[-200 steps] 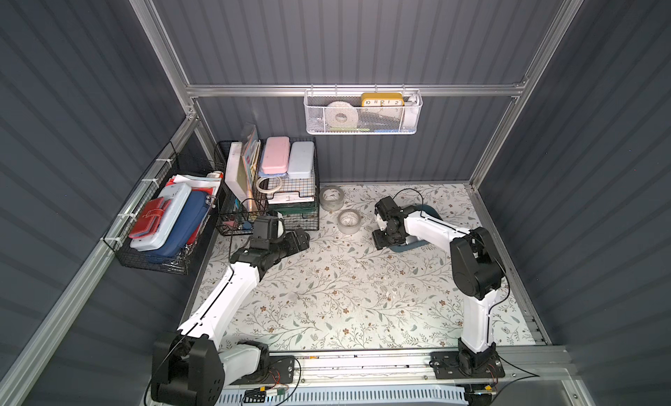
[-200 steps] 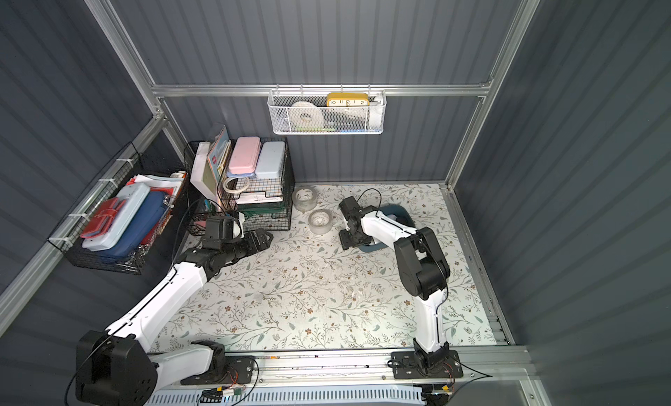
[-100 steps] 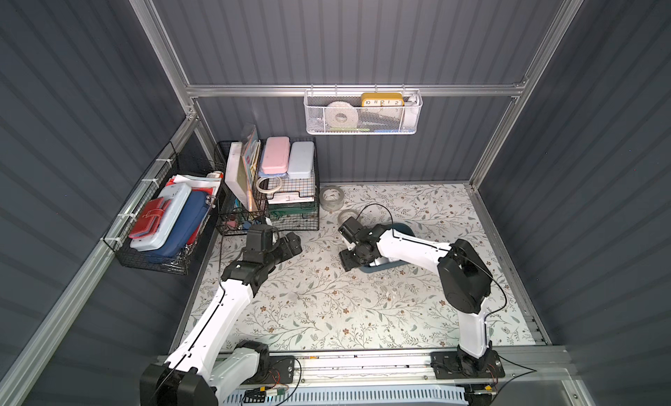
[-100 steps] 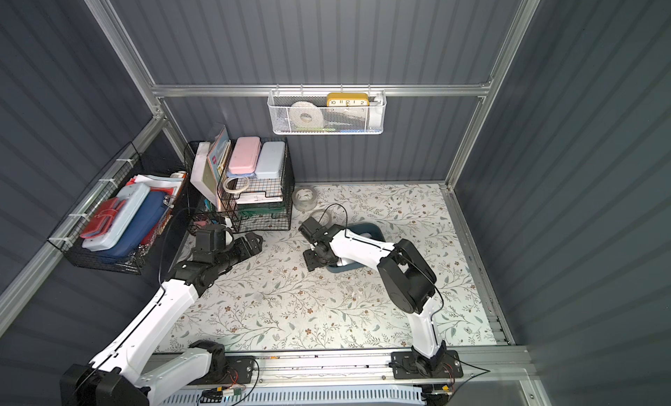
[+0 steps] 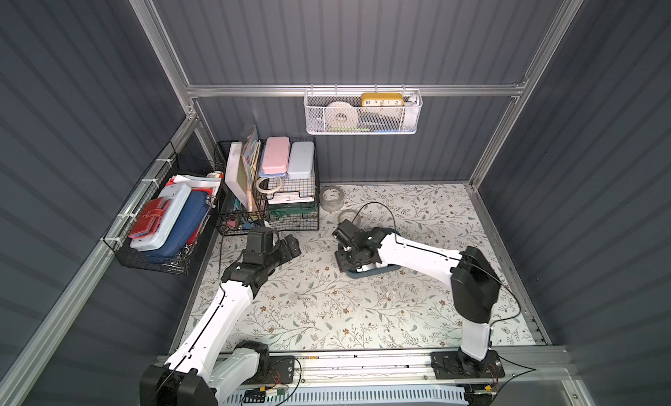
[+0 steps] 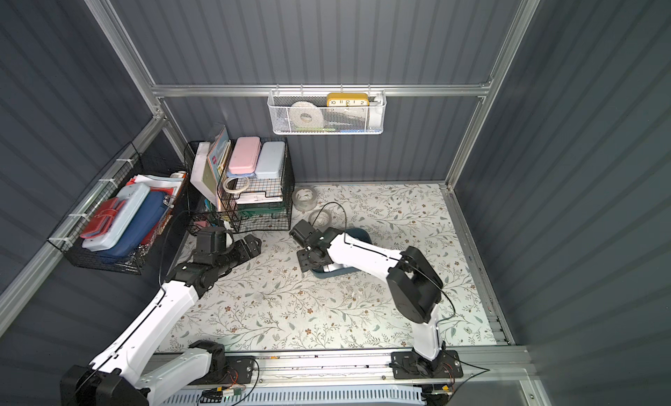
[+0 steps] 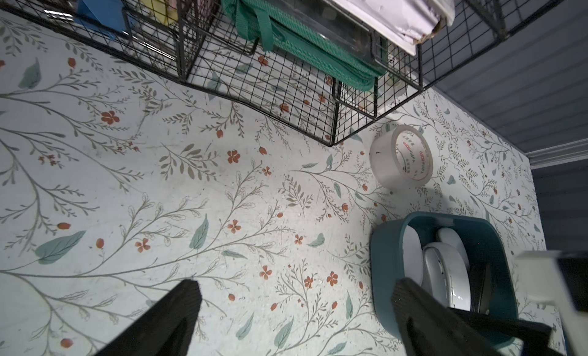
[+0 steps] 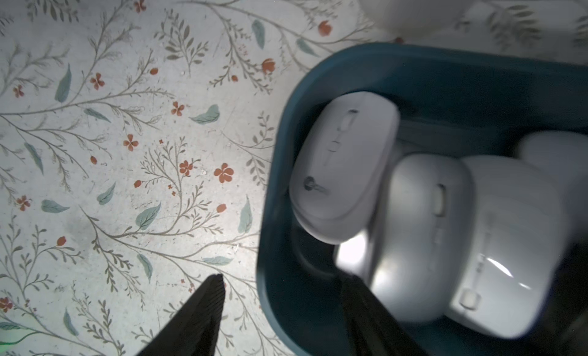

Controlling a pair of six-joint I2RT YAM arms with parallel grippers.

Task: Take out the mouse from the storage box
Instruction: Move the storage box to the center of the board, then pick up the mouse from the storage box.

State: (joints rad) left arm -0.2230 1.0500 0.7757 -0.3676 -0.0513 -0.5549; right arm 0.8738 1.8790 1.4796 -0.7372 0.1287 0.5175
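The storage box [image 5: 375,272] [image 6: 332,273] is a dark teal tub on the floral table, mostly hidden under my right arm in both top views. Several white mice lie inside it, one mouse [image 8: 343,166] by the near wall and another mouse [image 8: 413,243] beside it; the left wrist view shows a mouse [image 7: 445,274] too. My right gripper [image 8: 283,294] [image 5: 344,264] [image 6: 305,262] stands open astride the tub's wall [image 8: 273,211], one finger on the table side and one inside, gripping nothing. My left gripper [image 7: 296,284] [image 5: 290,246] [image 6: 253,246] hangs wide open and empty over bare table, left of the tub [image 7: 381,274].
A black wire basket [image 5: 270,204] [image 7: 286,93] of stationery stands at the back left. Two tape rolls [image 5: 331,197] [image 5: 349,216] lie just behind the tub; the left wrist view shows a tape roll [image 7: 401,157]. A wall basket [image 5: 163,222] hangs left, a white mesh basket [image 5: 363,113] on the back wall.
My right arm swung left and toward the front, and the storage box slid along with it. My left arm drew back from the wire basket, jaws still wide open.
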